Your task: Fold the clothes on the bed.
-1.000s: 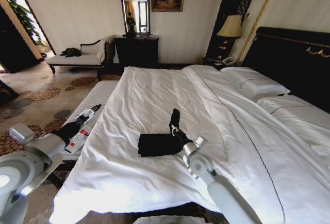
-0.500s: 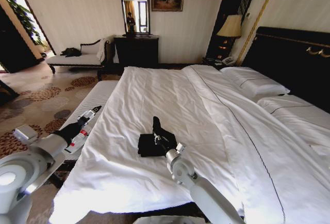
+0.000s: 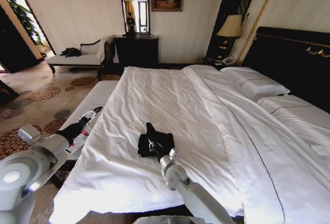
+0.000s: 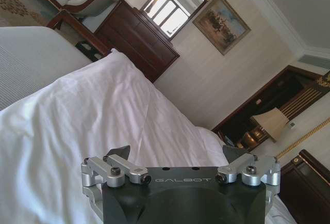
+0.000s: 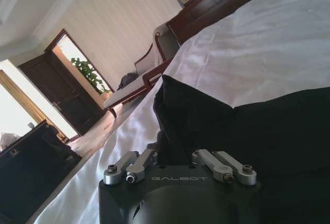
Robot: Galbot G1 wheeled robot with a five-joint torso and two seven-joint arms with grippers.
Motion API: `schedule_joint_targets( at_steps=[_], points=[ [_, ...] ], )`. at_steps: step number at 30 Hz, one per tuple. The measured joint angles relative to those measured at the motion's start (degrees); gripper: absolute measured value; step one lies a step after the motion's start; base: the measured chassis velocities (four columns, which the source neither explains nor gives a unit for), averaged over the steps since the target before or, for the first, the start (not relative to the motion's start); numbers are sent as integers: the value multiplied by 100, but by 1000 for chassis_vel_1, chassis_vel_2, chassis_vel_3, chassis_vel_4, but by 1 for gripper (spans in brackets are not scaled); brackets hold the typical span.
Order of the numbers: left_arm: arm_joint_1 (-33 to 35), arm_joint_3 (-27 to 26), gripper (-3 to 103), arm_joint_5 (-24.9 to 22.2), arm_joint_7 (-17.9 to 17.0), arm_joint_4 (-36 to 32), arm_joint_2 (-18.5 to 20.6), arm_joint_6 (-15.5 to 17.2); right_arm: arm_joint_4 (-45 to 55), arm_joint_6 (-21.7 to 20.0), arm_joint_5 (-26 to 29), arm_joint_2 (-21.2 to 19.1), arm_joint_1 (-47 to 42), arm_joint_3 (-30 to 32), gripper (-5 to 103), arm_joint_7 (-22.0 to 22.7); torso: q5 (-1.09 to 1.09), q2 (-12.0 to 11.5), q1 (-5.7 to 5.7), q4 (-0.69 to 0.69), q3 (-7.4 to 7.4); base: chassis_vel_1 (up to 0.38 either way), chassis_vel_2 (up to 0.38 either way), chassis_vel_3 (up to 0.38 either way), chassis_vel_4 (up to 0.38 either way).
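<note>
Releasing the T-shirt [image 3: 154, 142], right gripper [image 3: 150, 140] fingers opening; left gripper [image 3: 94, 112] fingers spread.

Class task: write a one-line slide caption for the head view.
Right gripper releases folded black T-shirt on white bed.

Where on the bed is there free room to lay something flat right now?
Bare duvet lies between the black T-shirt and the pillows, and along the bed foot edge near the left gripper, which is open off the side. Crowded only at the shirt, where the right gripper is letting go of it.
</note>
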Motion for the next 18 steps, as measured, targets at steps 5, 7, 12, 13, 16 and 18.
schedule_joint_targets(
  at_steps=[5, 7, 12, 13, 16, 18],
  points=[
    [8, 3, 100, 19, 2, -3, -20, 1, 118, 219, -342, -69, -168, -143, 36, -48, 0, 0, 0, -1, 0, 0, 0, 0, 0],
    [42, -19, 100, 24, 2, -15, -34, 4, 155, 543, -554, -55, -215, -166, 47, -224, 0, 0, 0, -1, 0, 0, 0, 0, 0],
    [112, -87, 100, 34, 7, -52, -59, 7, 207, 968, -268, 72, -17, 129, 69, -721, 0, 0, 0, 0, 0, 0, 0, 0, 0],
    [112, -87, 100, 34, 7, -52, -59, 7, 207, 968, -268, 72, -17, 129, 69, -721, 0, 0, 0, 0, 0, 0, 0, 0, 0],
    [137, -115, 100, 36, 8, -62, -62, 8, 112, 917, 143, 137, 170, 287, 79, -727, 0, 0, 0, 0, 0, 0, 0, 0, 0],
    [151, -125, 100, 36, 9, -73, -65, 8, -62, 760, 512, 186, 346, 278, 90, -576, 1, 0, 0, 0, 0, 0, 0, 0, 0]
  ],
)
